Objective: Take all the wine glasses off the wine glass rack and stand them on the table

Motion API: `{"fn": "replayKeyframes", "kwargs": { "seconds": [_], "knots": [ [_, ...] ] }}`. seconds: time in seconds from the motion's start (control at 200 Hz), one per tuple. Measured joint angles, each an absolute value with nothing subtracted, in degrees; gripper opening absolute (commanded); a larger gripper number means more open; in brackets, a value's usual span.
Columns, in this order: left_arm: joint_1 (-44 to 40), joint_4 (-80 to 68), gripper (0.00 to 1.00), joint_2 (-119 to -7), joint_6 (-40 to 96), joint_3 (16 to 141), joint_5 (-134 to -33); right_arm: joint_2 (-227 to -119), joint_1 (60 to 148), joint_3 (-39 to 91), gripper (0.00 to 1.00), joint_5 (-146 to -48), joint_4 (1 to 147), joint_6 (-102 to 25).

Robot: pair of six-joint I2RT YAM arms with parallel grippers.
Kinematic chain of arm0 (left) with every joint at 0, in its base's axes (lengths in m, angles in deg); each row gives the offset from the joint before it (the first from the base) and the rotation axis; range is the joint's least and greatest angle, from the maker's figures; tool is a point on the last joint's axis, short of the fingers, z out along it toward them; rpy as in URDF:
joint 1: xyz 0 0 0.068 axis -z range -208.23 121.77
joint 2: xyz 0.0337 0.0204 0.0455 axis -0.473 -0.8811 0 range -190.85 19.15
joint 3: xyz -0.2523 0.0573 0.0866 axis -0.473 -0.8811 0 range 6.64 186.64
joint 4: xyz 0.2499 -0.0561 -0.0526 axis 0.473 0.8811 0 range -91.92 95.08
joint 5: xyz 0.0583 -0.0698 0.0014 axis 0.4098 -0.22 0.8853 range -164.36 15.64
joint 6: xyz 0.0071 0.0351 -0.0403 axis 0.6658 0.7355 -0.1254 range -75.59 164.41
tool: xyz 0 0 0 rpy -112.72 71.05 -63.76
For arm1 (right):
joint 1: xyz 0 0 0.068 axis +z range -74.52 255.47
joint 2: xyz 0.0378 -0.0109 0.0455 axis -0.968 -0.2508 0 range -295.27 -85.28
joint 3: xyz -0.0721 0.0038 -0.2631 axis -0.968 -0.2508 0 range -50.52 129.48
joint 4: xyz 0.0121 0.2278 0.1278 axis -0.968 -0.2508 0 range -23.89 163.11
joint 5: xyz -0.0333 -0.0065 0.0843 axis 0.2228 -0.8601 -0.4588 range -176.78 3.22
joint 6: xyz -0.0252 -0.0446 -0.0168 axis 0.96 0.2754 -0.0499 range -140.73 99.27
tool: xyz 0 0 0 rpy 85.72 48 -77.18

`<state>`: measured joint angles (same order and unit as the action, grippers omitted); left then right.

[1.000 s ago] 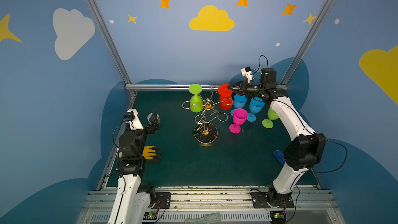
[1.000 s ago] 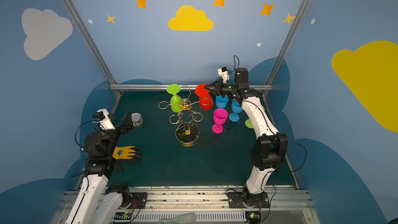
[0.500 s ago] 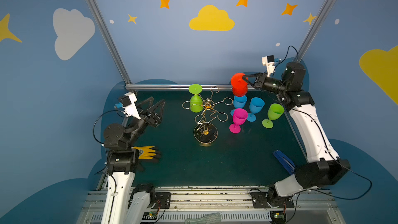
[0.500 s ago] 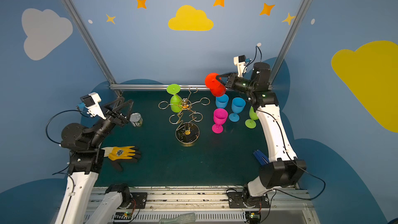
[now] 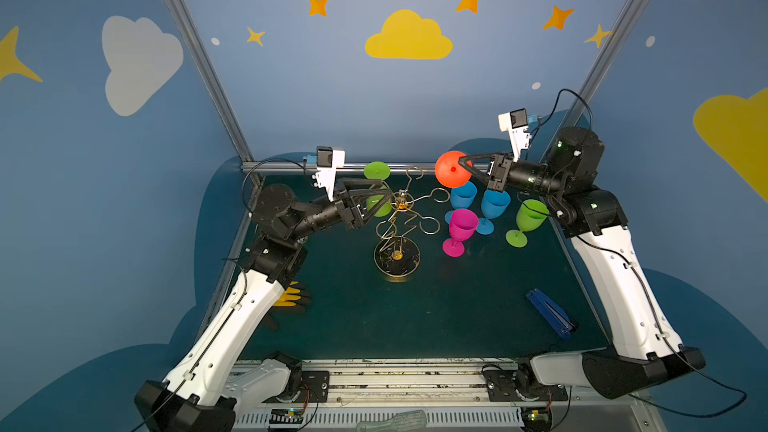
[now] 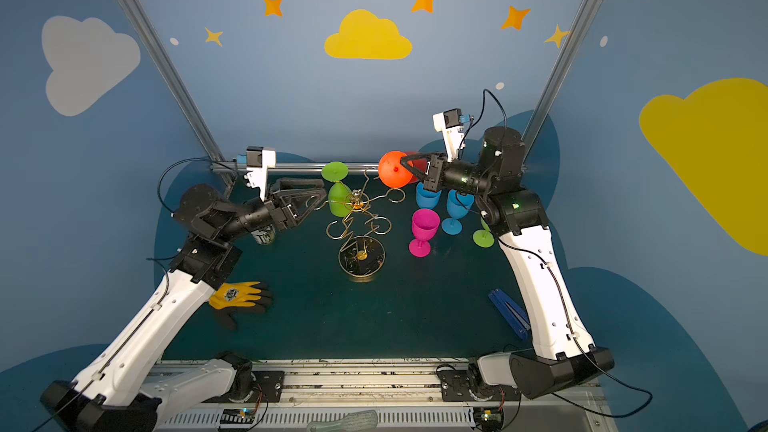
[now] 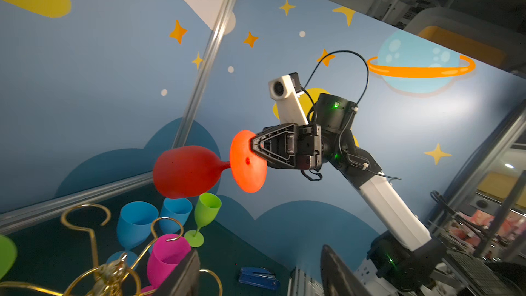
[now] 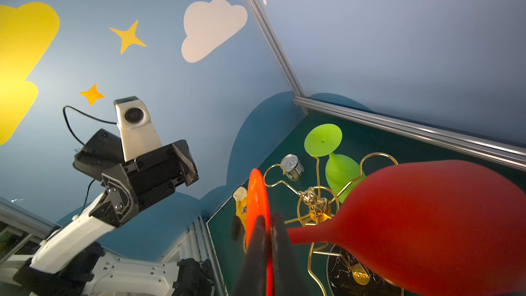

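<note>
Dark green table (image 5: 415, 326) lay under me. I read it as a clock face, with twelve at the back wall and the top of the wine glass rack (image 5: 400, 203) at the centre. Nearest to me, a yellow and black glove (image 6: 239, 295) lay at about eight o'clock and a blue tool (image 5: 548, 313) at four.

The rack stood upright on its round dark base, with gold wire loops spreading from the head of its pole. A green wine glass (image 6: 338, 203) hung upside down from the loop at ten o'clock. My left gripper (image 5: 386, 191) hovered at nine o'clock, just beside that hanging glass. Its fingers (image 7: 185, 277) were spread apart with nothing between them, and I could not tell whether they touched the wire.

At three o'clock a pink glass (image 5: 461, 224), two blue glasses (image 5: 494, 203) and a second green glass (image 5: 531, 214) stood upright on the table, apart from the rack.

Farthest out, at two o'clock near the back rail, my right gripper (image 5: 464, 162) was pinched tight on the rim of the foot of the red wine glass (image 7: 185, 170). That glass was off the rack, up in the air and lying on its side. Its bowl was turned toward the back wall, and it touched no loop.
</note>
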<state>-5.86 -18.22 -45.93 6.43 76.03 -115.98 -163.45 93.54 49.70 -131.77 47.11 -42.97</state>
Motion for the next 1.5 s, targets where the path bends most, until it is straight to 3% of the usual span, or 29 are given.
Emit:
{"fn": "replayKeyframes", "kwargs": {
  "seconds": [0.401,0.596,0.716,0.806,0.951,1.031,1.162,1.282,1.502],
  "knots": [
    [2.3,-19.6,0.67,-55.9,6.4,80.4,-117.2,-162.7,99.4,49.8,0.0,-131.7,45.0,-40.0],
    [3.4,-20.1,0.59,-57.4,6.1,80.8,-116.8,-162.7,102.5,49.8,0.0,-131.6,45.0,-39.8],
    [3.8,-20.7,0.45,-57.9,5.4,81.8,-116.8,-162.7,104.1,49.8,0.0,-131.2,44.9,-39.7],
    [3.7,-21.6,0.26,-57.9,4.8,82.0,-116.7,-162.7,104.6,49.8,0.0,-130.3,44.9,-39.5],
    [3.4,-22.3,0.04,-57.9,3.0,82.1,-115.9,-162.5,105.0,49.8,0.0,-129.3,45.0,-39.2],
    [3.3,-23.0,0.03,-57.9,1.6,82.0,-116.0,-162.2,105.1,49.8,0.0,-129.2,45.1,-38.7],
    [3.7,-24.1,0.03,-57.6,-1.1,82.0,-115.0,-161.4,105.4,49.6,0.42,-127.8,44.5,-38.1],
    [4.1,-24.8,0.03,-56.1,-3.5,81.9,-112.4,-157.7,105.4,45.0,0.67,-124.1,44.0,-36.6],
    [3.6,-24.0,0.03,-52.6,-9.4,81.9,-107.7,-143.5,103.3,28.2,0.87,-114.6,50.2,-31.4]
  ]
}}
